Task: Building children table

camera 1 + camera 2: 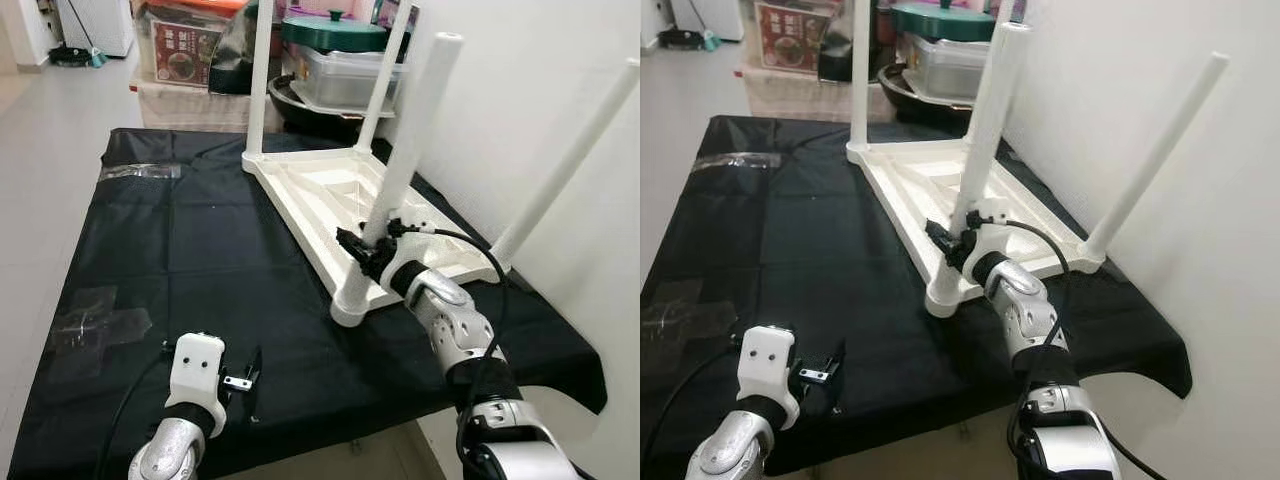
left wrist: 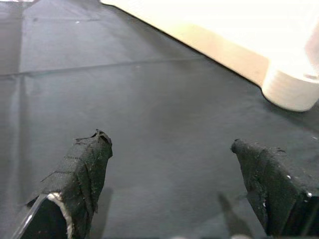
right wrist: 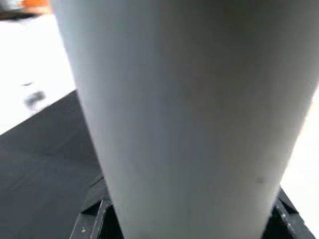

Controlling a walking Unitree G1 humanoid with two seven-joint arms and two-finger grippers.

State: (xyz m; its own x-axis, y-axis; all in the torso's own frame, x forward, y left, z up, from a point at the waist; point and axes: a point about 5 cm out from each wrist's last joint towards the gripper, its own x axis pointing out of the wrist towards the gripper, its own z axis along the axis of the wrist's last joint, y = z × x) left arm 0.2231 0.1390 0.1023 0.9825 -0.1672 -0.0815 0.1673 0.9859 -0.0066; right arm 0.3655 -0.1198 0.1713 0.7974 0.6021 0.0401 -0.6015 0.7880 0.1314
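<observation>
A white plastic children's table top [image 1: 330,195] lies upside down on a black cloth [image 1: 200,240]. Three white legs stand up from its corners: two at the back [image 1: 262,80] and one at the right by the wall [image 1: 560,170]. My right gripper [image 1: 372,243] is shut on the lower end of a fourth white leg [image 1: 415,130], which stands in the near round corner socket [image 1: 353,298]. In the right wrist view this leg [image 3: 184,109] stands close between the fingers. My left gripper [image 1: 240,375] hovers open over the cloth near the front edge, with nothing between its fingers [image 2: 84,169].
A white wall [image 1: 540,80] runs close along the right side. Behind the table stand a green-lidded pot [image 1: 335,30], a clear container [image 1: 345,75] and a printed box [image 1: 180,50]. Clear tape patches [image 1: 95,320] lie on the cloth at the left.
</observation>
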